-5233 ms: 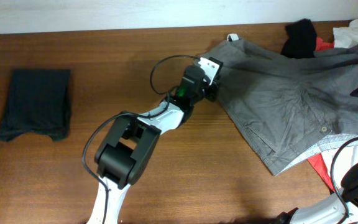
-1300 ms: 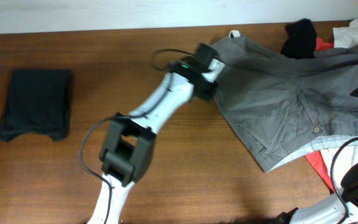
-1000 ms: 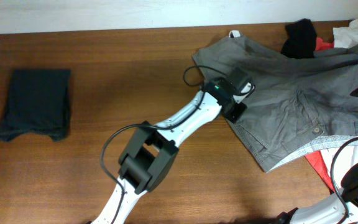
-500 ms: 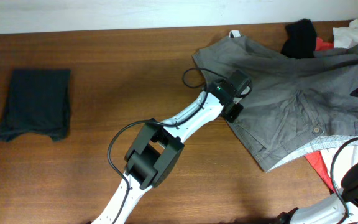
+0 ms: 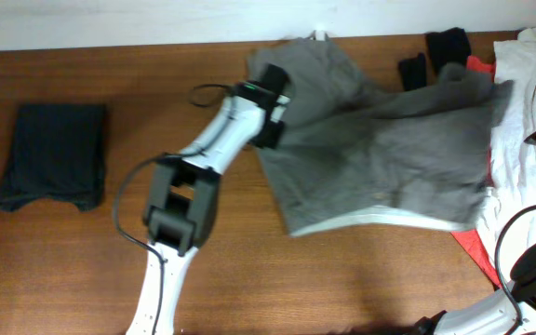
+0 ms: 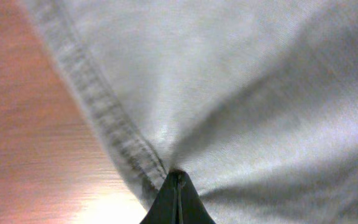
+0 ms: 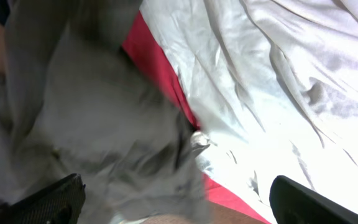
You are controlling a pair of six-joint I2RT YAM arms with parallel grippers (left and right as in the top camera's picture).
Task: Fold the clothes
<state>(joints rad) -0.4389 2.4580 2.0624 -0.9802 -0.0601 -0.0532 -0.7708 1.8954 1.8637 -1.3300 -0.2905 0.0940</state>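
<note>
Left end effector (image 5: 270, 130) is pressed together, pinching the large grey-khaki fabric trousers (image 5: 380, 149) at their 9 o'clock edge. In the left wrist view the tips meet on the cloth right beside the stitched hem band (image 6: 98, 118). Fabric puckers out from the pinch, and the brown wooden counter (image 6: 23, 137) shows at 9 o'clock of it. Left arm (image 5: 207, 158) reaches from 6 o'clock up to roughly 11 o'clock of counter centre.

Trousers lie rumpled, spread from counter centre out to 2 o'clock, with one corner at the 12 o'clock edge. Pale waistband lining (image 5: 370, 221) runs along their 6 o'clock side.

Other clothes:
- Black crumpled garment (image 5: 445, 46) at 1 o'clock, touching the trousers.
- White creased garment (image 5: 529, 140) at 3 o'clock, just beside the trousers.
- Red garment (image 5: 477, 253) pokes out at 4 o'clock below the waistband.
- Folded dark rectangular garment (image 5: 52, 154) sits alone at 9 o'clock, well apart from the pile.

Right end effector (image 7: 174, 186) is spread wide, holding nothing. In its wrist view the fingers sit at 7 and 5 o'clock of frame, above the pile. Grey cloth is at 9 o'clock, a red strip runs through centre, and white fabric fills 12 to 3 o'clock. Cannot tell whether it touches the cloth.
</note>
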